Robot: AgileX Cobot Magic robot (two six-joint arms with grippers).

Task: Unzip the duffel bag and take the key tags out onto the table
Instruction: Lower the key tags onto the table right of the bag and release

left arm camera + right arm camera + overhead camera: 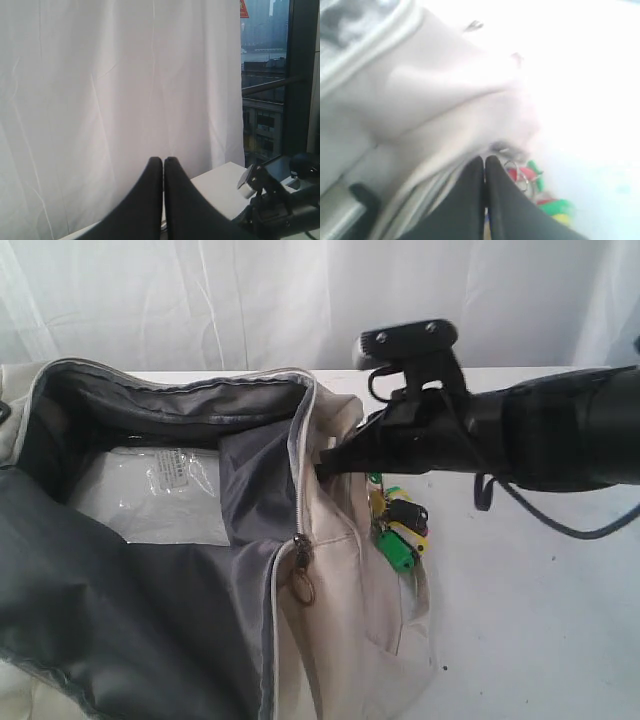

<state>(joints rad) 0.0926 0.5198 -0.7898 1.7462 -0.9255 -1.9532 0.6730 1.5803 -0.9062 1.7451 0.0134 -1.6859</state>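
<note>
The cream duffel bag (335, 630) lies unzipped on the white table (540, 620), its dark grey lining showing. My right gripper (325, 462) reaches in from the right to the bag's end edge. The key tags (398, 530), green, yellow, red and black, hang under it outside the bag, above the table. In the right wrist view the gripper (484, 160) is shut, with the key tags (540, 197) and a metal ring beside its tips and the bag fabric (435, 100) behind. My left gripper (163, 160) is shut on nothing and points at a white curtain.
A clear plastic packet (160, 495) lies inside the bag. A brass ring zipper pull (303, 585) hangs at the zipper's end. A black cable (560, 525) loops under the right arm. The left wrist view shows the right arm's camera mount (250, 182) over the table corner (220, 182).
</note>
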